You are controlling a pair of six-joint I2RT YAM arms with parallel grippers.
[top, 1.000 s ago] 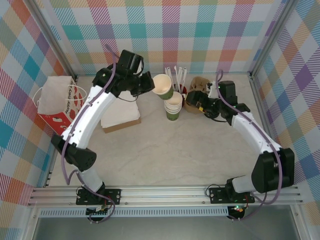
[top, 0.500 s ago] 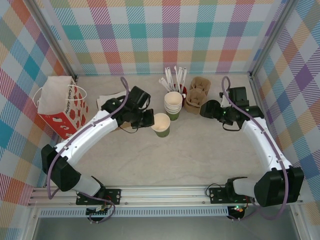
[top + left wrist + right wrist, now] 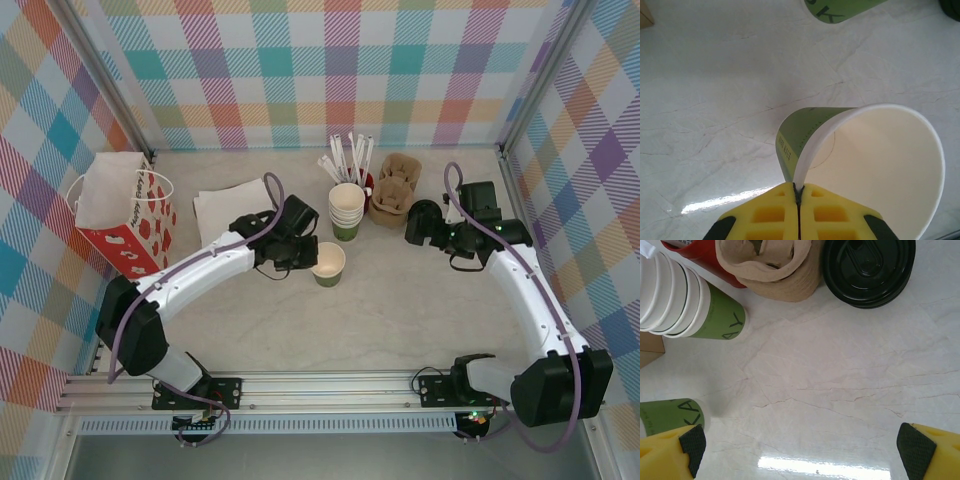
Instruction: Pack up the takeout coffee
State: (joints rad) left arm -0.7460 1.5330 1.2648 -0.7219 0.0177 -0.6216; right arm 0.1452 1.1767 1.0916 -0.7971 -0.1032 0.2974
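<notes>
left gripper is clamped on the near rim of the takeout coffee cup, with the wall pinched between both pads. the cup is upright on the table, mouth open, right in front of that hand. right gripper has its jaws spread wide, holds nothing and hangs over bare table. the cup sits just off its left finger. ahead of the right fingers are the black lids and brown carriers, with the cup stack ahead-left. paper bag is well off to the left hand's left.

Robot test cell; plaid walls, aluminium frame
</notes>
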